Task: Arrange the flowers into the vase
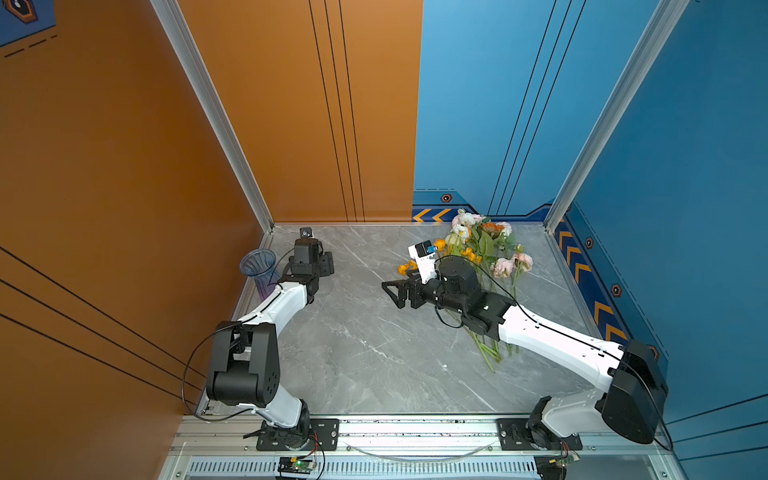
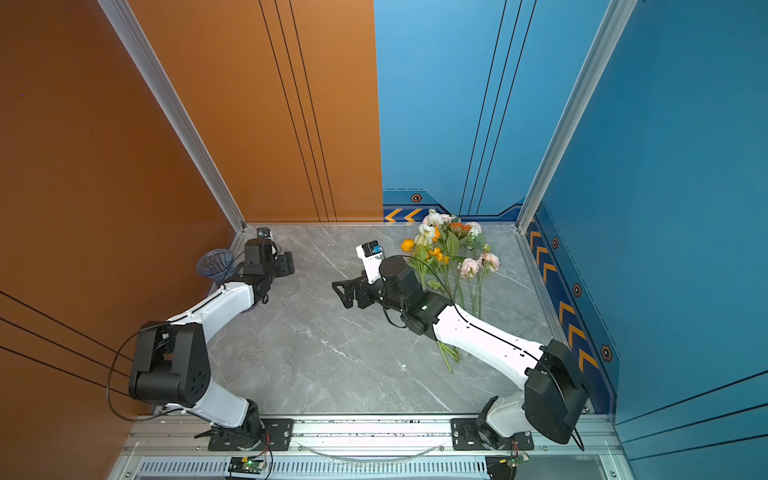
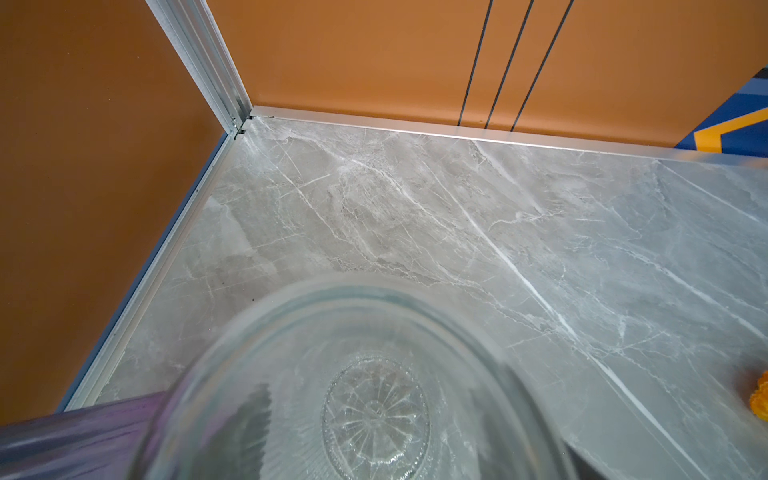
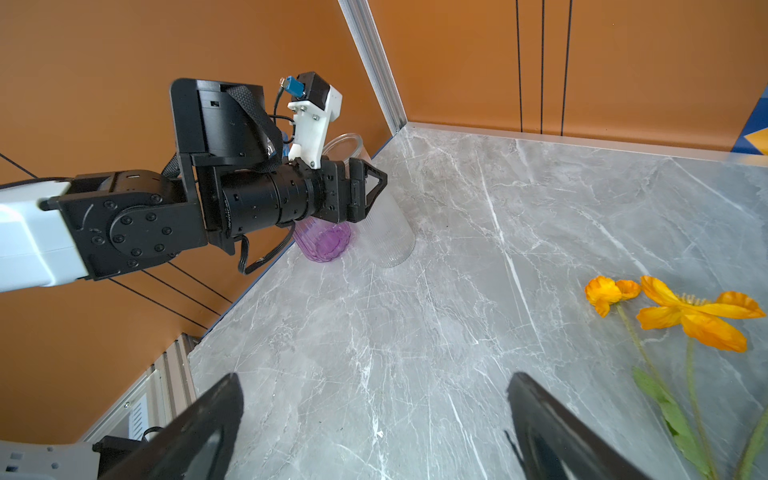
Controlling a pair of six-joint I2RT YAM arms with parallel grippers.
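Over on the left side, the left gripper [image 4: 373, 185] is reaching in at the clear ribbed vase [image 4: 386, 232]. In the right wrist view its near finger is lying flat against the glass wall. The far finger is hidden behind the vase, so there is no telling whether the jaws are really pinching it. The left wrist camera is staring straight down the vase's open mouth [image 3: 291, 303] to its cut-glass base. Just beside the clear vase, a purple vase [image 1: 258, 266] is standing at the left edge of the grey marble table [image 1: 353, 357].

The right gripper [image 1: 392, 291] is hovering over bare marble near the middle. Its jaws are spread wide and are gripping nothing.

The flowers [image 1: 484, 245] are lying in a loose bunch on the table's far right, in both top views. Their orange, white and pink blooms are pointing toward the back wall, and their green stems are running forward under the right arm. An orange poppy [image 4: 690, 316] is lying nearest the right gripper, apart from it.
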